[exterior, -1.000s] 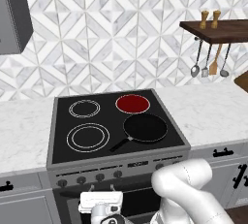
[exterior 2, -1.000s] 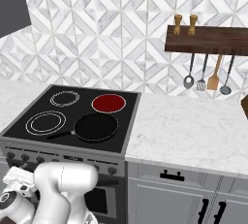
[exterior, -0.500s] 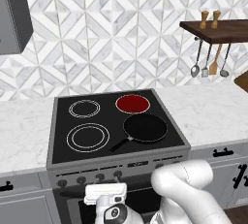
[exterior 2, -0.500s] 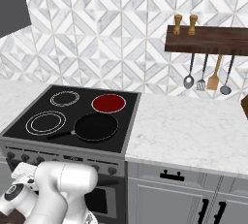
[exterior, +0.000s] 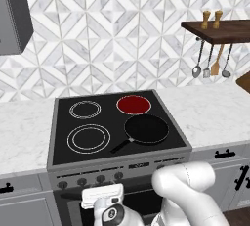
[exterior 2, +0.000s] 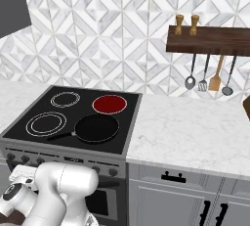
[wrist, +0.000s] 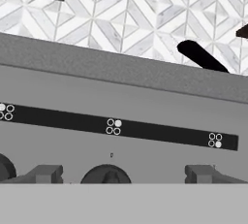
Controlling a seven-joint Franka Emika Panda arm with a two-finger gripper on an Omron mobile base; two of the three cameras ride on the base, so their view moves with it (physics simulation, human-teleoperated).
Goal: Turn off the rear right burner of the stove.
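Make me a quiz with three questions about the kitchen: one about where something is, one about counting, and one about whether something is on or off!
1. Where does the frying pan sit on the stove?
A. front right zone
B. rear left zone
C. on the counter

2. How many utensils hang under the wooden shelf?
A. two
B. four
C. six

3. What state is the rear right burner in?
A. a thin white ring, off
B. covered by a pot
C. glowing red, on

Answers:
1 A: the pan lies on the cooktop's front right, just in front of the red disc.
2 B: four hang in a row.
3 C: it shows as a solid red disc.
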